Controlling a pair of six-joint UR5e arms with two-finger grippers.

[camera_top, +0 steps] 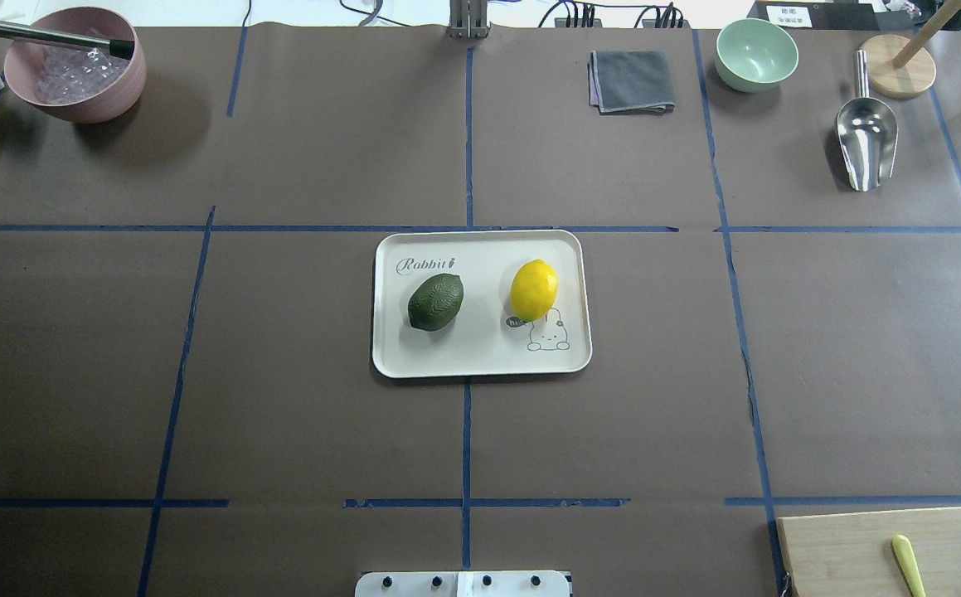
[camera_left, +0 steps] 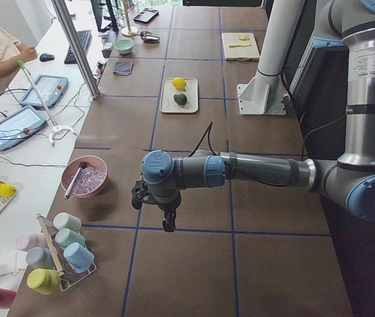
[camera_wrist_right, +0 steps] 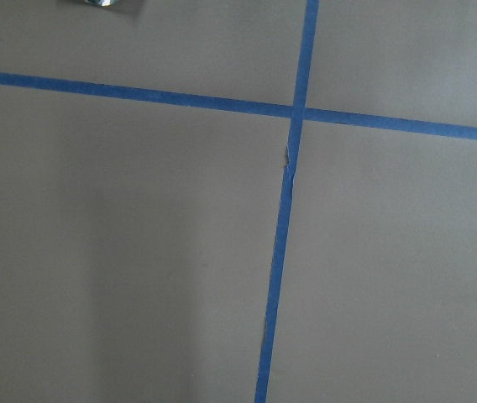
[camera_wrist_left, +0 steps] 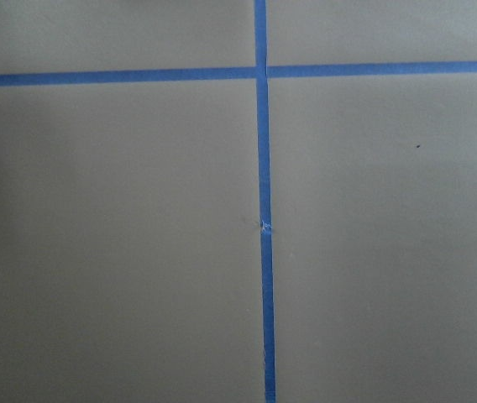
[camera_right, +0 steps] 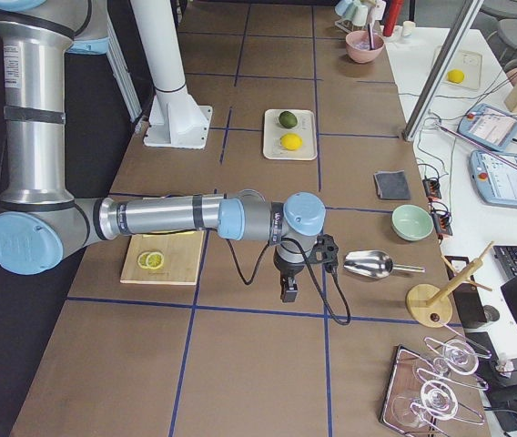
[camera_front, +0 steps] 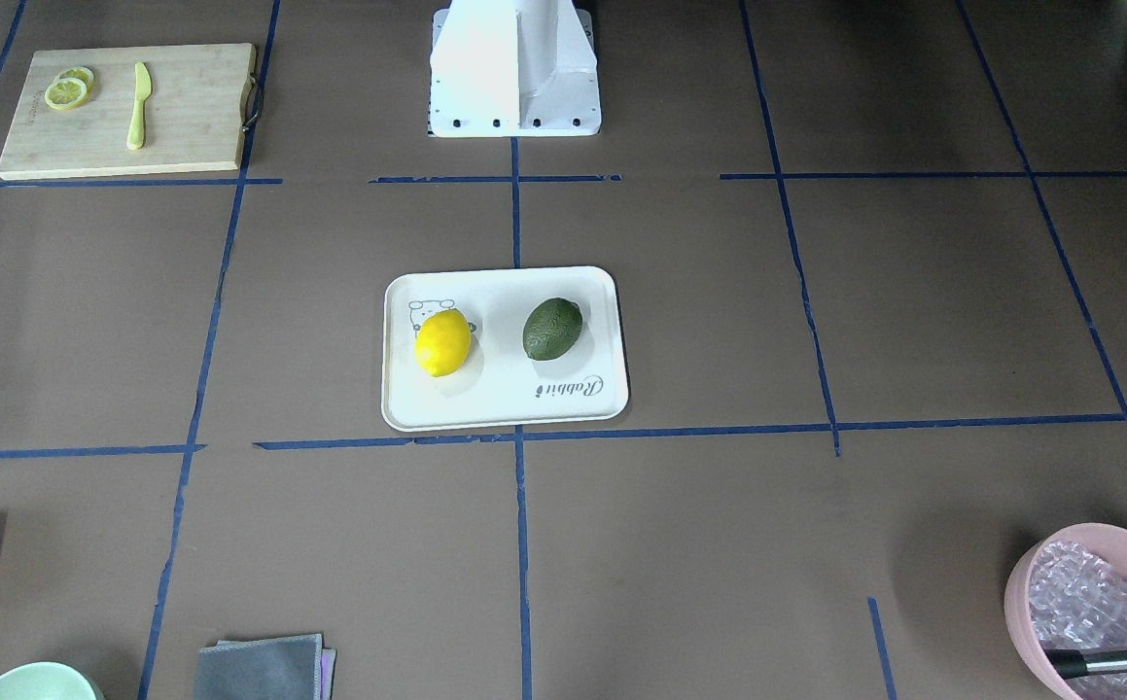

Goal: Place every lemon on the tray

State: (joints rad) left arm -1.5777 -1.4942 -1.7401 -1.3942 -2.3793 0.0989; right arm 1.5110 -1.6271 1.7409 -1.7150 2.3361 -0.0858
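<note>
The off-white tray [camera_top: 480, 358] lies at the table's middle. The bright yellow lemon [camera_top: 534, 290] rests on its right half and the dark green bumpy lemon [camera_top: 435, 302] on its left half; both also show in the front-facing view, the yellow lemon [camera_front: 443, 342] and the green one [camera_front: 552, 329]. My left gripper [camera_left: 168, 222] shows only in the exterior left view, hanging over bare table far from the tray. My right gripper [camera_right: 288, 291] shows only in the exterior right view, also far from the tray. I cannot tell whether either is open or shut. Both wrist views show only brown table and blue tape, but for a bit of shiny metal at the top edge of the right one.
A bamboo cutting board [camera_front: 193, 117] with lemon slices [camera_front: 67, 91] and a yellow knife [camera_front: 139, 105] lies near the robot's right. At the far edge stand a pink bowl [camera_top: 74, 66], a grey cloth [camera_top: 632, 80], a green bowl [camera_top: 756, 54] and a metal scoop [camera_top: 866, 141].
</note>
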